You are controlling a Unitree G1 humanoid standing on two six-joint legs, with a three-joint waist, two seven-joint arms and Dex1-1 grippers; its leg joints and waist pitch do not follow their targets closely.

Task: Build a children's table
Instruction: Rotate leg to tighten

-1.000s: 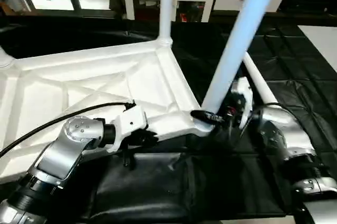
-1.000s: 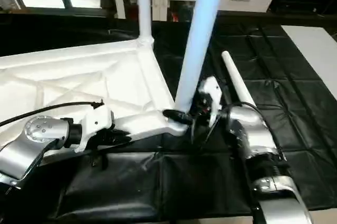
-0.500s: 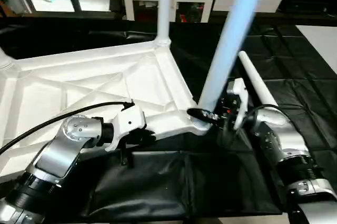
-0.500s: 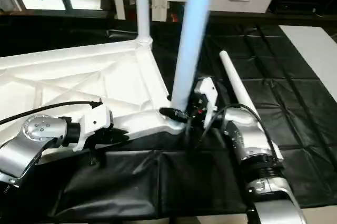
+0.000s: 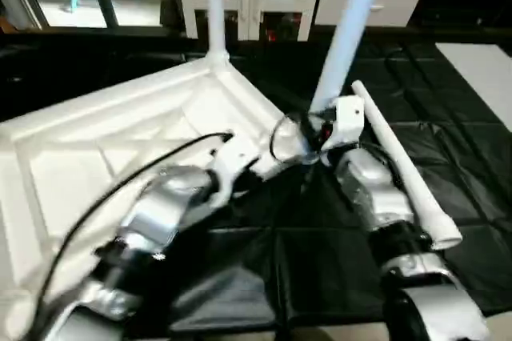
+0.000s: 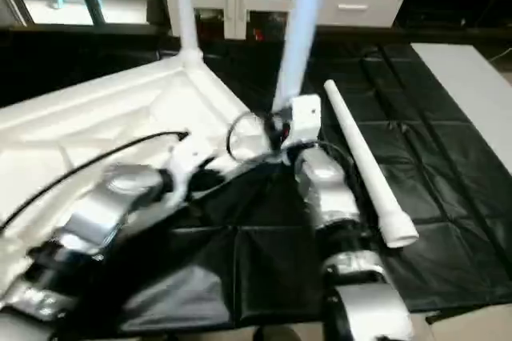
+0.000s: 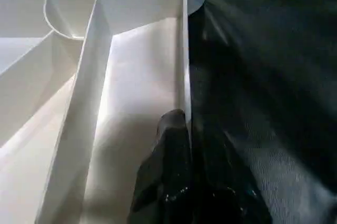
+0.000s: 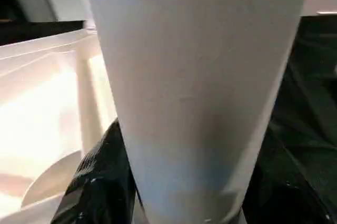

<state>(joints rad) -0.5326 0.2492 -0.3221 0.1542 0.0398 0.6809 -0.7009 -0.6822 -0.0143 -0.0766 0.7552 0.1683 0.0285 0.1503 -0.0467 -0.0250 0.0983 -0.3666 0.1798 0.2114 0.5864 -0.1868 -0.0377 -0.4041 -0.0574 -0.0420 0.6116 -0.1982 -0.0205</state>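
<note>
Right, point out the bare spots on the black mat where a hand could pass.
Free: the mat right of the loose leg, up to the white panel, and the mat in front of the tabletop, between the two arms. Crowded: the near corner, where the right end effector holds a standing leg.

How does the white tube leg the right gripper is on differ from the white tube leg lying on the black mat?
The white tapered tube leg at the near corner stands upright in the white ribbed tabletop; the loose white tube leg lies flat on the black mat. The right gripper grips the standing one; the loose one is untouched. Both are long, white and tapered.
</note>
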